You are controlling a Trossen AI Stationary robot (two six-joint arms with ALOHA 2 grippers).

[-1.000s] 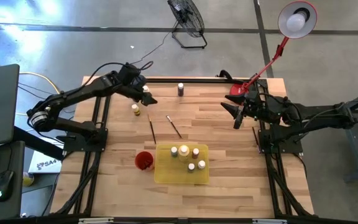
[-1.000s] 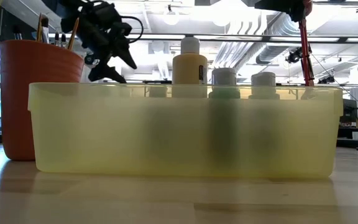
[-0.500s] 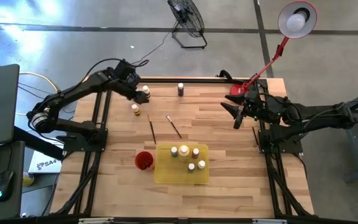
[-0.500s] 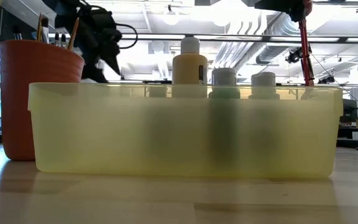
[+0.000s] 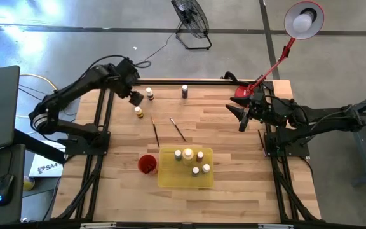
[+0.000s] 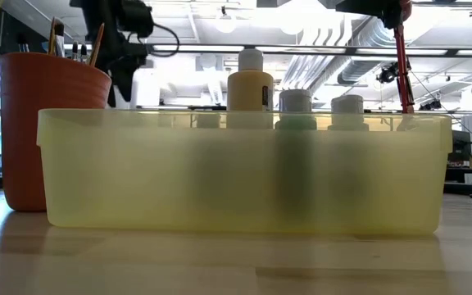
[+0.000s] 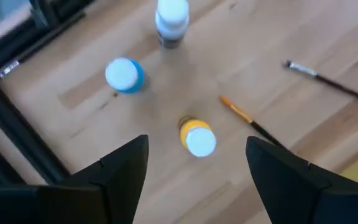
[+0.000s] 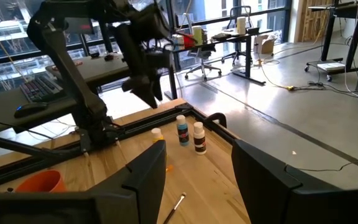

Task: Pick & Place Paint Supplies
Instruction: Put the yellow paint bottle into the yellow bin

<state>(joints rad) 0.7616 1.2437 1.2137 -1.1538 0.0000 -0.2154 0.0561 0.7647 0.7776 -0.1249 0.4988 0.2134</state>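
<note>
Wooden table (image 5: 234, 159) edge: left gripper (image 5: 134, 97) fingers wide over bottles (image 7: 197, 137); right gripper (image 5: 241, 119) seemingly open.

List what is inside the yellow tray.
The yellow tray holds five pale-capped paint bottles, one larger and yellowish. In the low view its cloudy wall blurs their lower parts, so anything lying flat inside cannot be made out.

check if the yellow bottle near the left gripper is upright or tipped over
Upright. The left wrist view looks down on the yellow bottle's round pale cap, directly over its body; the open left gripper hovers above it.
</note>
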